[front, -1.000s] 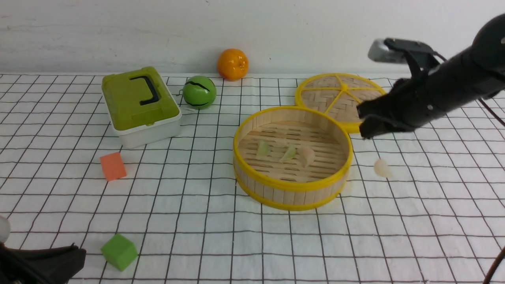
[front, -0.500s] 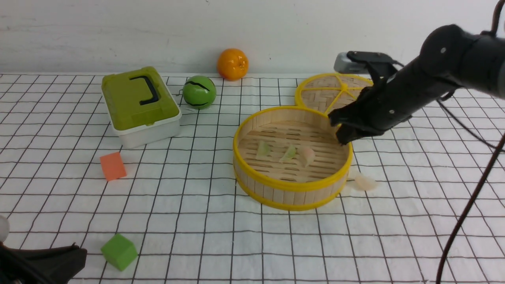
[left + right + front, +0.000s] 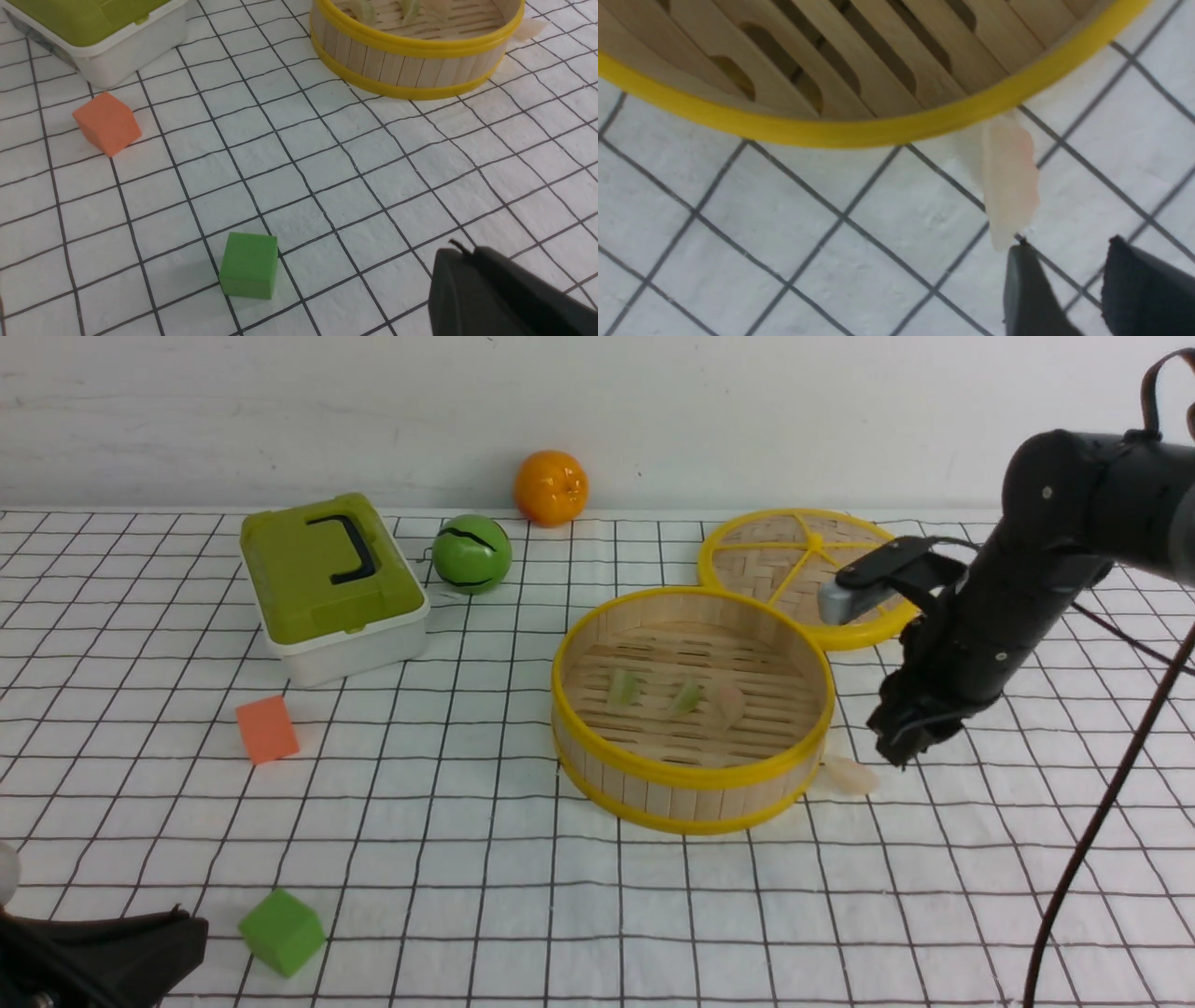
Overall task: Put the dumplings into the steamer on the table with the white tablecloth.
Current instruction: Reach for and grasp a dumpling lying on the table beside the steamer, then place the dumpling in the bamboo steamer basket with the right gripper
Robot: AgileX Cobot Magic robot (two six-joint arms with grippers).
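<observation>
Tablecloth (image 3: 467, 859), white with a grid of thin black lines, covers the table (image 3: 1027, 915) up to the white wall (image 3: 280, 411). The steamer (image 3: 691, 807) stands right of the middle. Three of the dumplings (image 3: 687, 697) lie in a row on its slatted floor: two pale green and one pale pink. The fourth dumpling (image 3: 850, 775), also pale pink, lies outside on the cloth, close against the steamer's right side. In the right wrist view one end of it is cut off by the yellow rim.

The right gripper (image 3: 901, 739) hangs low over the cloth just right of that dumpling, pointing down. Its jaws stand partly apart with nothing between them, and one fingertip (image 3: 1020, 280) is just beside the dumpling's free end. The left gripper (image 3: 182, 943) is raised over the near left corner, jaws pressed together and empty, near the green cube (image 3: 282, 931).

Farther back on the left are an orange cube (image 3: 267, 729) and a green box (image 3: 331, 574) with a black handle. A green ball (image 3: 471, 553) lies beside the box, and an orange (image 3: 551, 487) sits by the wall. The woven lid (image 3: 794, 555) lies flat just behind the steamer.
</observation>
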